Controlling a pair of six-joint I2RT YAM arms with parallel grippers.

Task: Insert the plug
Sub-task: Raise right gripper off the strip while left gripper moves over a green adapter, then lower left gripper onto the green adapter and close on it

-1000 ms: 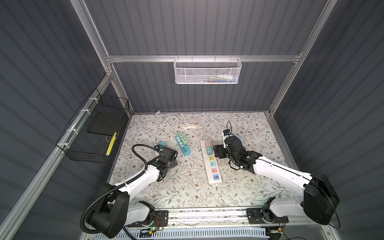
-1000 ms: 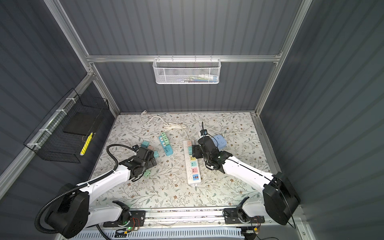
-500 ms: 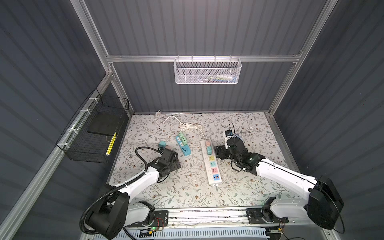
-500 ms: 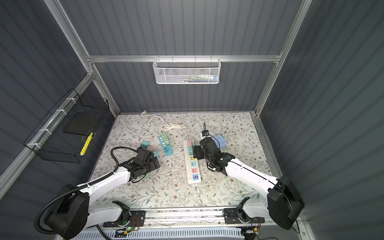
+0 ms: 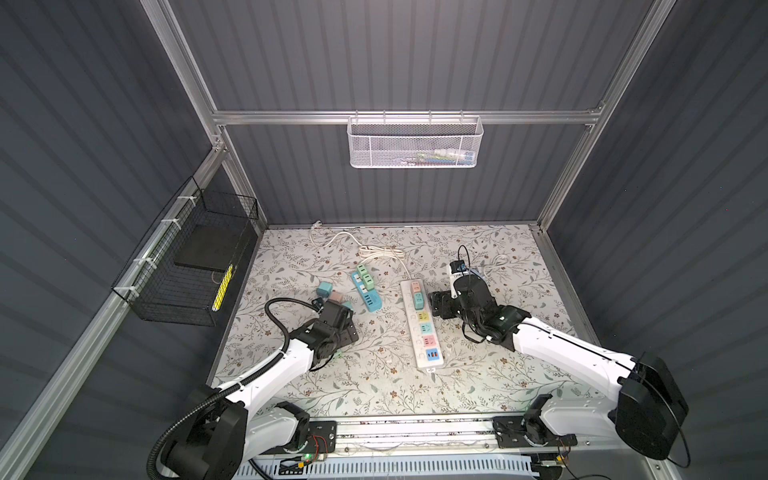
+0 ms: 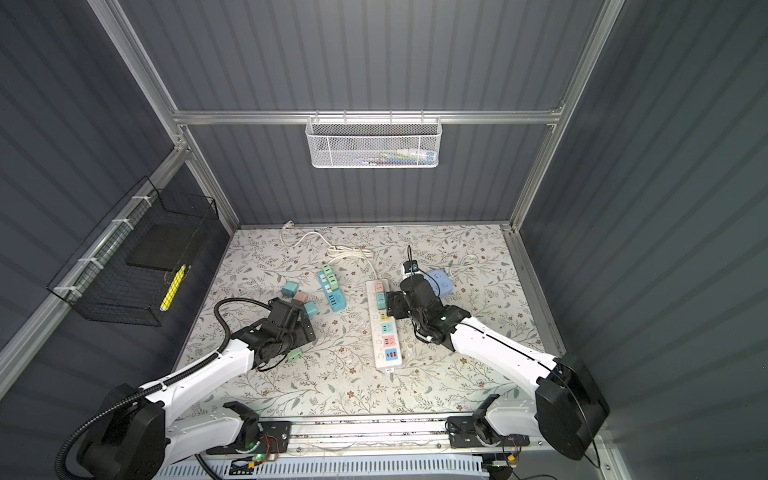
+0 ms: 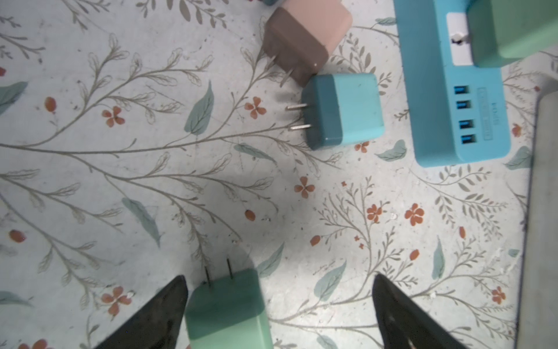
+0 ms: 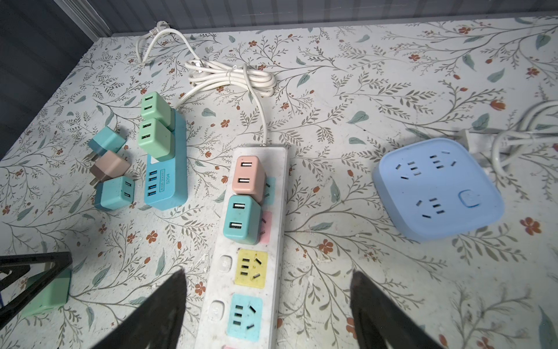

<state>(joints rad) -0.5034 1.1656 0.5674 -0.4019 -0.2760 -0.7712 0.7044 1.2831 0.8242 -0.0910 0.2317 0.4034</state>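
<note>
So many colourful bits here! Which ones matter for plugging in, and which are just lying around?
In the job: green plug, lying between the fingers of the open left gripper; white power strip, with free sockets.
Lying about: blue USB strip; pale blue socket box; two loose teal plugs; loose pink plug.

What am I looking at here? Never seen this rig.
These are two white robot arms, left arm and right arm, over a floral mat. Two pictures look down from overhead, nearly the same view; the other two come from a camera on each wrist. On the mat: a white power strip with a pink adapter and a teal adapter plugged in, a blue strip carrying two green adapters, a pale blue socket block, four loose plugs. Nothing is held. The left arm's two black fingers stand open with a green plug lying between them; the right arm's fingers hang open close to the white power strip.
</note>
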